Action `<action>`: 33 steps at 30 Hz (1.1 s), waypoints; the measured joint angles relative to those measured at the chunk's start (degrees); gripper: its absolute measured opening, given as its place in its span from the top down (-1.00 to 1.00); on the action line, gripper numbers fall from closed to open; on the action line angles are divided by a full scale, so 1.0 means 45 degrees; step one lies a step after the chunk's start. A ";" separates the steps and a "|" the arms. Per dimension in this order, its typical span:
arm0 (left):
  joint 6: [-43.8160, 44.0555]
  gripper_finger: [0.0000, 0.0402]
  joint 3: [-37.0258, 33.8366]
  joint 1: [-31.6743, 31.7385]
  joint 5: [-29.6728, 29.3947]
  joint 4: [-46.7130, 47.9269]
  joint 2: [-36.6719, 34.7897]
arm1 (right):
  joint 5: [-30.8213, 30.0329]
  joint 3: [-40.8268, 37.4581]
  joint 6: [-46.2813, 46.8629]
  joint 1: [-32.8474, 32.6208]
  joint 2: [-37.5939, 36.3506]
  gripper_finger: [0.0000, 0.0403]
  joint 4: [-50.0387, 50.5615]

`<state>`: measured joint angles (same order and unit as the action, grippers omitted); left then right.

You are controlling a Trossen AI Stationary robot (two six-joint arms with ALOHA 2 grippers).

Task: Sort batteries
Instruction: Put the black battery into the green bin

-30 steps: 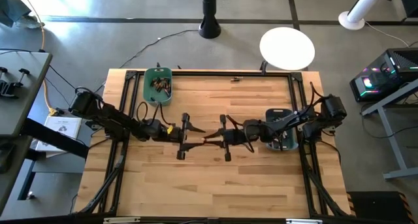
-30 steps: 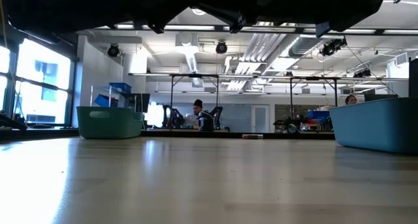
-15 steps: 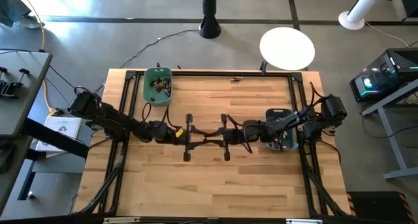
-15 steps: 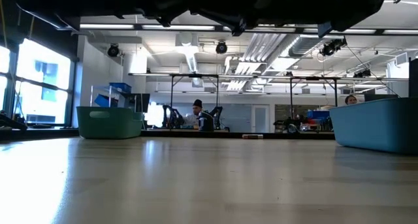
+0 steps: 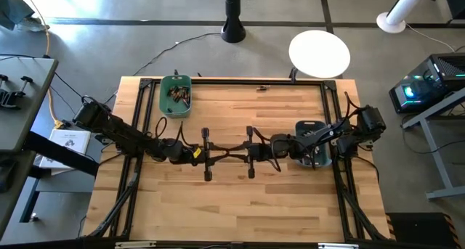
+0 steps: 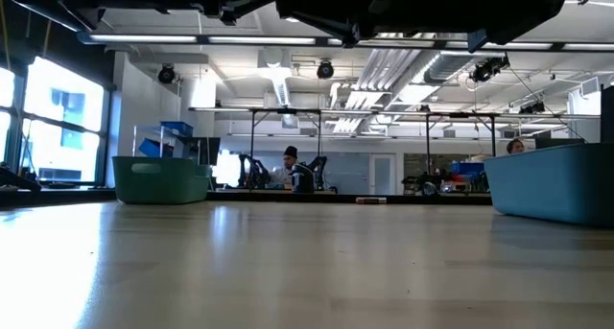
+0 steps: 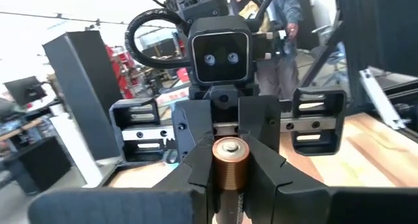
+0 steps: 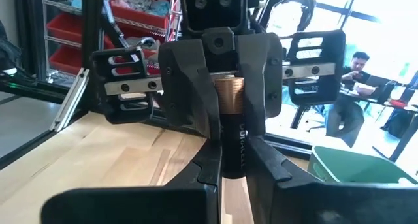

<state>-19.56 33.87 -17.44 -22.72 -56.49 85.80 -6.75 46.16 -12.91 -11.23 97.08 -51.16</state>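
Note:
One battery, copper at one end and dark with print on the rest, hangs over the middle of the table between both grippers, copper end up. My left gripper comes from the table's left and is shut on it. My right gripper comes from the right and is shut on it too. More batteries lie in the green bin at the far left. My left gripper pinches the battery's copper end between its two fingers, coming level from the table's left. The battery stands roughly upright, clear of the table. My right gripper pinches the battery's dark printed part between its two fingers, coming level from the table's right, below the left gripper's fingers. The battery is lifted well clear of the table.
A blue-grey bin stands at the right, partly under my right arm, and shows at the right of the low view. A small object lies at the far edge. Bare wood stretches toward the near edge. People sit in the room beyond.
My left gripper has barely moved from its place beside the right gripper, has rolled a little, and has shut from wide open onto the battery that the right gripper holds. The right gripper and the battery have kept still.

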 joint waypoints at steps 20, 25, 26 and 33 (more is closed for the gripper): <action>-0.0846 0.79 -0.0013 -0.0878 -0.3500 0.2173 -0.1355 | -0.2214 -0.0036 -0.0783 -0.0054 -0.1056 0.39 0.2382; 0.0115 0.79 -0.0011 -0.1227 -0.6893 0.3937 -0.2838 | -0.4438 -0.0035 0.0292 -0.0013 -0.2926 0.29 0.6204; 0.0677 0.79 -0.0010 -0.1202 -0.8089 0.4303 -0.3207 | -0.4428 -0.0036 0.0595 -0.0024 -0.3258 0.29 0.6847; 0.1161 0.79 0.0092 0.0105 -1.1926 0.5909 -0.5799 | -0.4061 -0.0031 0.2710 -0.0049 -0.4240 0.28 0.9550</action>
<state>-14.34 34.28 -16.96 -76.39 -29.90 59.71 -25.02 46.02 -0.72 -11.45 78.00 -8.18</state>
